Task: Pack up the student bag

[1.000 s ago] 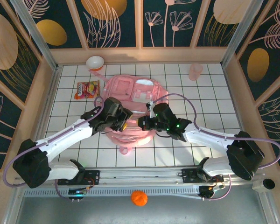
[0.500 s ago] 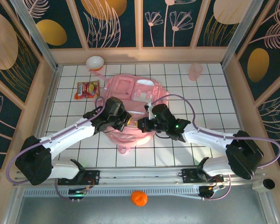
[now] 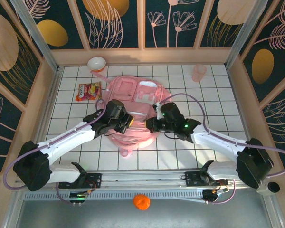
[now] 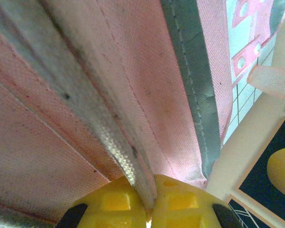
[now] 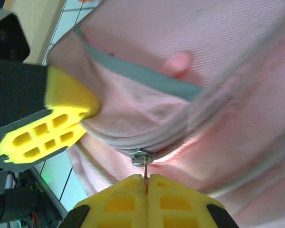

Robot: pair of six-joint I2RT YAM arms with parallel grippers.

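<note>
The student bag [image 3: 133, 97] is lying flat in the middle of the tiled table, its long axis running from the lower centre of the overhead frame up toward the back wall. We are working at its lower end, where both arms are meeting over the pink fabric. The left gripper [image 4: 150, 186] is sitting fully closed, its yellow fingers pinching a raised fold of the bag's cloth along a stitched seam. The right gripper [image 5: 146, 179] is likewise clamped tight, and it is gripping the small metal zipper pull [image 5: 141, 157] by its thin tab. In the right wrist view the left gripper is showing at the left edge of the frame, just beside the pull, so the two holds are sitting close together on the same stretch of bag. From the pull, the silvery zip line [image 5: 213, 102] is curving away toward the upper right of that frame, away from the left gripper. We are judging that the coming move hinges on this: the right arm is nearer the pull and is the one to draw it along the zip line, while the left is serving as the anchor on the opposite side, holding the cloth taut against the pull. How far the zip is open we cannot tell from here.
</note>
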